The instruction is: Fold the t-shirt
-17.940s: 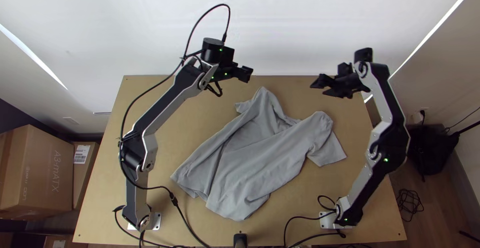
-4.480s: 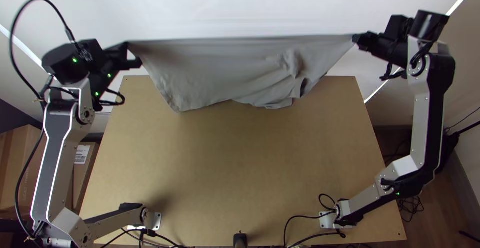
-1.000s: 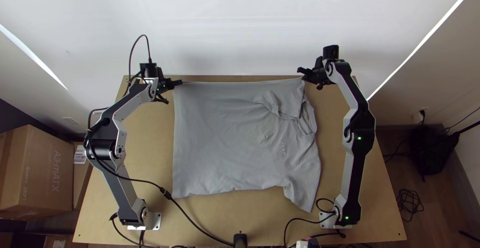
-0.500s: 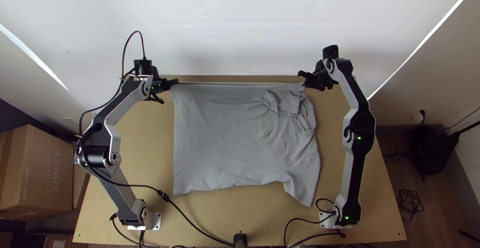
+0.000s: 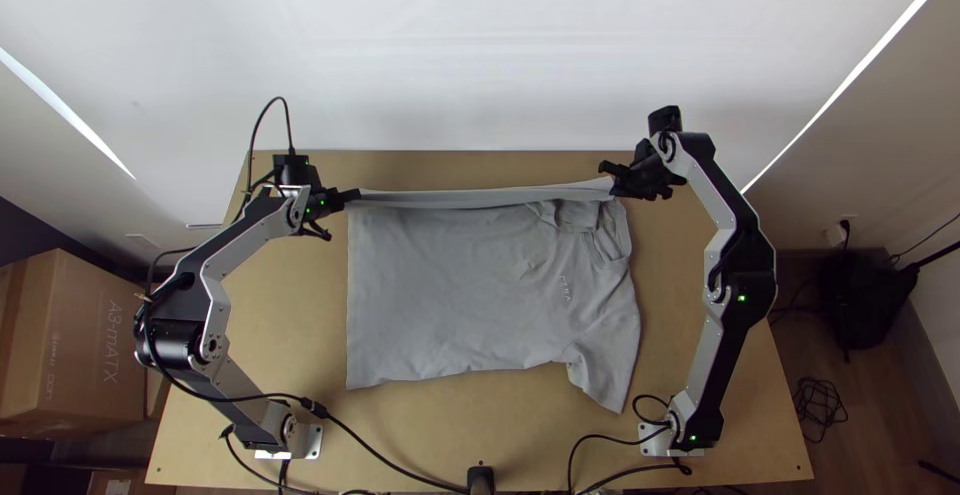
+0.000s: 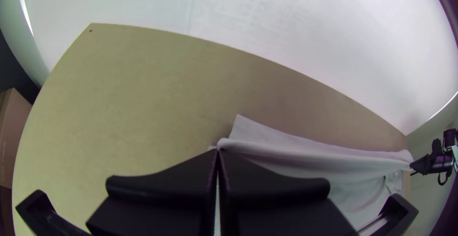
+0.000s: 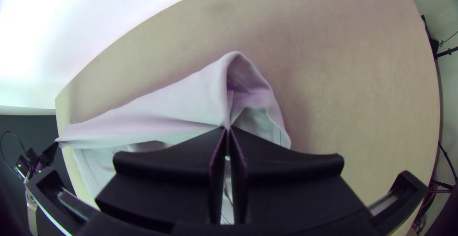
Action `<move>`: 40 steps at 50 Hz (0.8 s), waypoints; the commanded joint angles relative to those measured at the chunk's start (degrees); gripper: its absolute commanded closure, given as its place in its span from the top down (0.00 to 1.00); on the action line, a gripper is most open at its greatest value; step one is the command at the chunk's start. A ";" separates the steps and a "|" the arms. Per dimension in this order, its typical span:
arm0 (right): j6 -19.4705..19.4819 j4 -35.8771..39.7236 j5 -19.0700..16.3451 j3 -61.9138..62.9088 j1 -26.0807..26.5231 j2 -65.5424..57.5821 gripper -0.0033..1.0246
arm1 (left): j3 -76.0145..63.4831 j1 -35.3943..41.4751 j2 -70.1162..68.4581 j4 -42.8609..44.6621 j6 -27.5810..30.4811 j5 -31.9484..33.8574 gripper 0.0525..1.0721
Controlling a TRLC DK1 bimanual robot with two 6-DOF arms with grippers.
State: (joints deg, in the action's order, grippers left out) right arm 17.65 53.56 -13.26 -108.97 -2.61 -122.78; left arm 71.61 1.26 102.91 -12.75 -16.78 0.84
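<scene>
We count one t-shirt, two arms and two grippers at one light wooden tabletop. The shirt is soft, matte grey cloth, with fine wrinkles over its body and a small pale print on the chest. It lies mostly spread across the middle of the tabletop, its hem end towards the left edge, its collar towards the right edge, and one sleeve pointing at the near edge. Its far side, just inside the far edge, forms a taut, smooth strip stretched between the grippers.

We see the left gripper clenched on the strip's hem end, and the right gripper clenched on its collar end, where the cloth makes a rounded, hollow loop past the flat black fingers. Left of the tabletop we find a large, square-cornered cardboard box.
</scene>
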 commanded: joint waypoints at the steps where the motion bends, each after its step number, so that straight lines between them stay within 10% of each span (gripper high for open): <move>1: -0.60 -1.62 0.86 5.61 -0.11 4.74 0.02 | -3.76 0.59 -2.54 1.50 -2.03 -0.58 0.02; 40: -0.77 -14.10 1.04 28.20 -0.55 14.32 0.03 | -18.09 2.96 -8.69 7.30 -3.70 -1.28 0.03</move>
State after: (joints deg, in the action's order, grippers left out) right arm 17.32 39.81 -13.19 -82.72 -3.68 -110.78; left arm 55.83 4.78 95.90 -6.17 -19.55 0.16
